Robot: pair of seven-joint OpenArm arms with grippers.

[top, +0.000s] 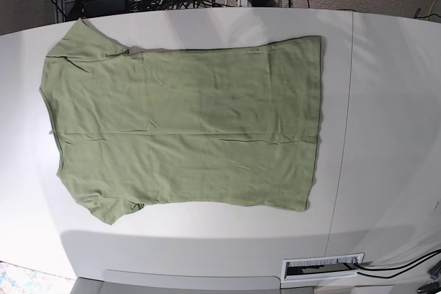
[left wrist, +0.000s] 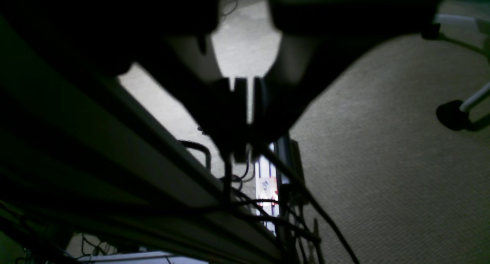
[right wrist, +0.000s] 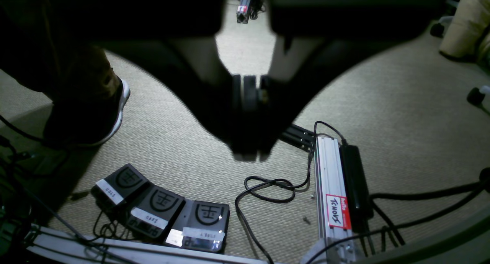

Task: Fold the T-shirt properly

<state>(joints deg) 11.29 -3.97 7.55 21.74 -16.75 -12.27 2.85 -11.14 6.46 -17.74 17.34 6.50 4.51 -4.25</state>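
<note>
The T-shirt (top: 186, 125), plain olive green, is lying flat and spread out on the white table (top: 386, 115), neck end toward the base view's left, hem toward its right. Both short sleeves are sticking out at the left corners, one at the top, one at the bottom. A faint crease is running lengthwise thru the fabric a bit below the middle. A seam in the table is running top to bottom just right of the hem. Only the tips of both grippers are showing at the top edge of the base view; nothing is touching the shirt.

The left gripper (left wrist: 245, 103) is hanging off the table, pointing down at beige carpet (left wrist: 383, 160), w/ a tangle of black cables (left wrist: 268, 210) below it. Its jaws are standing nearly together, only a thin slit of light between them, holding nothing.

The right gripper (right wrist: 249, 103) is also pointing down at carpet, jaws pressed together w/ nothing between. Below it, three black foot pedals (right wrist: 164, 208) are sitting side by side; a labelled aluminium rail (right wrist: 331, 191) is lying right of them, a dark shoe (right wrist: 92, 110) up-left.
</note>
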